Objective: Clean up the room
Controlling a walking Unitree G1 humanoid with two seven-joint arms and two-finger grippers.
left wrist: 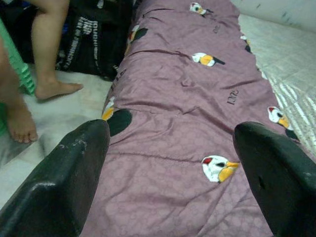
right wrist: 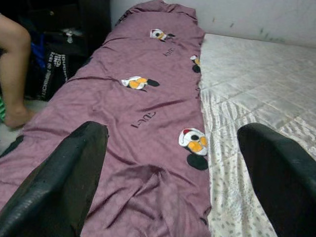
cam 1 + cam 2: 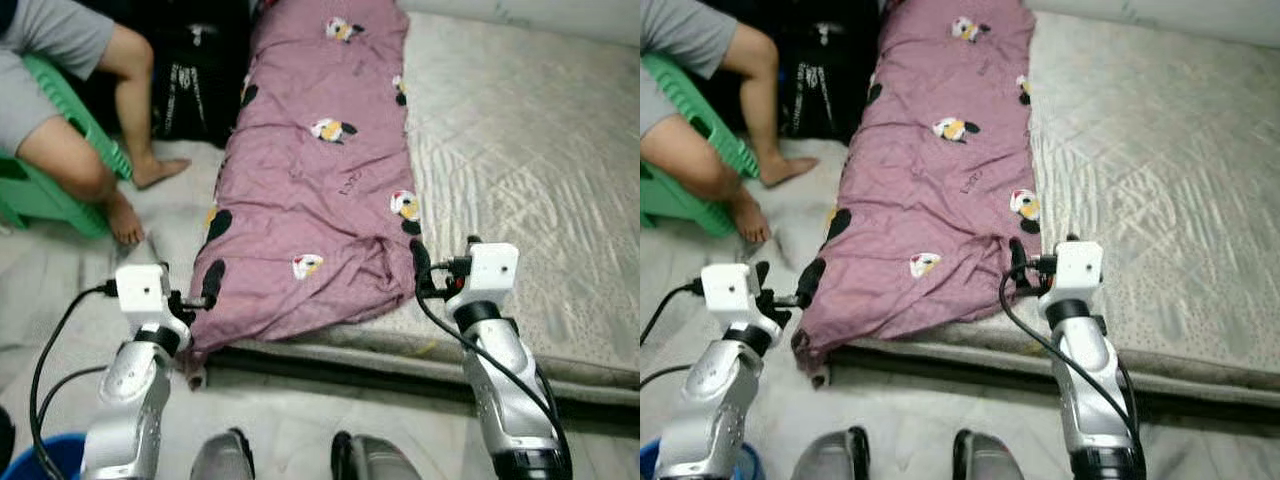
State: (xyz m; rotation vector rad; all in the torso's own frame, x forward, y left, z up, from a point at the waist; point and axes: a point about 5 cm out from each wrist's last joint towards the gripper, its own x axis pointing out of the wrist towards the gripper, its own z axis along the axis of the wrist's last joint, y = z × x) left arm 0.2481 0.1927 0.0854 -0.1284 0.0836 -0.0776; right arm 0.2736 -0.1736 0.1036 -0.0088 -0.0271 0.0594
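Bed (image 3: 520,150) with pale quilted mattress spans the right and centre of the head views; a long purple blanket (image 3: 320,170) with cartoon prints lies folded lengthwise along the bed's left side, its near end bunched and drooping over the front edge toward the floor (image 3: 280,410); a person sits on a green stool (image 3: 45,190) at upper left, bare feet on the floor, with a black bag (image 3: 195,85) just beside the blanket; left claw (image 3: 205,299) sits at the blanket's near left corner, fingers (image 1: 69,173) spread apart, released; right claw (image 3: 420,268) sits at the blanket's near right edge, fingers (image 2: 64,177) likewise spread, grasping nothing.
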